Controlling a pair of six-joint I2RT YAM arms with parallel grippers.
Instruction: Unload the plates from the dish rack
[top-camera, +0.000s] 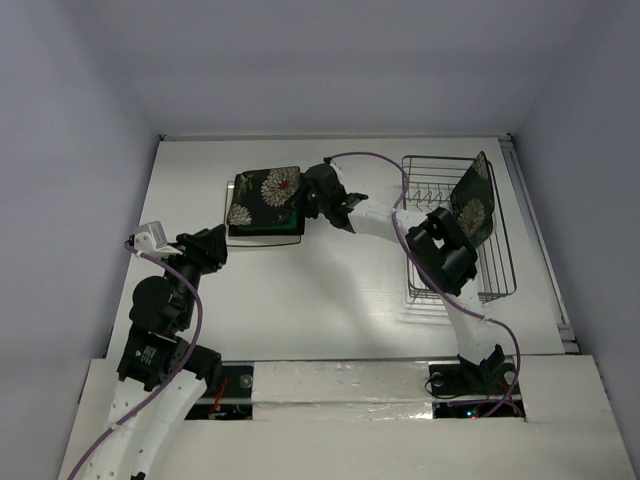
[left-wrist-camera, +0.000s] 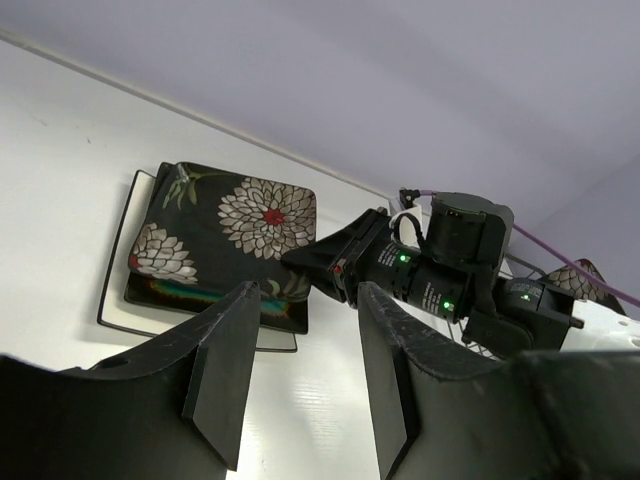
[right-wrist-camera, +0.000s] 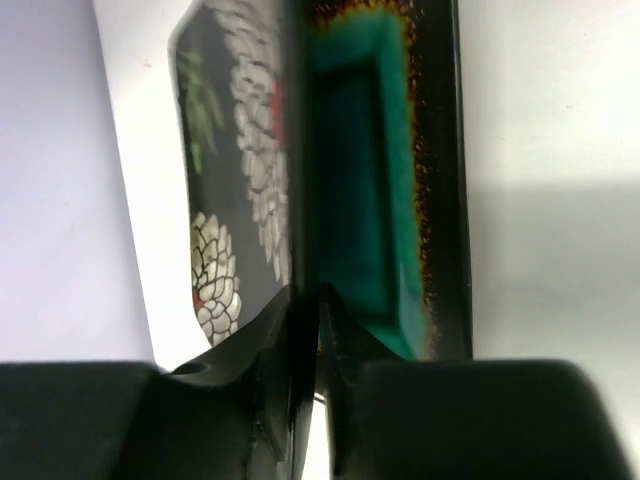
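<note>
From above, the flowered plate (top-camera: 268, 193) tops a stack on the table, well apart from the dish rack (top-camera: 497, 272) — where one dark plate (top-camera: 474, 205) stands. Left wrist: my left gripper (left-wrist-camera: 308, 330) hangs spread and empty near the stack, with the white plate (left-wrist-camera: 113, 290) lowest. Right wrist: my right gripper (right-wrist-camera: 308, 305) pinches the flowered plate's edge above the teal plate (right-wrist-camera: 360, 170). Three out, I judge — one left.

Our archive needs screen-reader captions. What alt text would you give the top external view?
The right gripper pinches the right edge of a black floral plate lying atop a stack of plates on a white table. To the right, a second floral plate stands in the wire dish rack; the left gripper hovers left of the stack.
</note>
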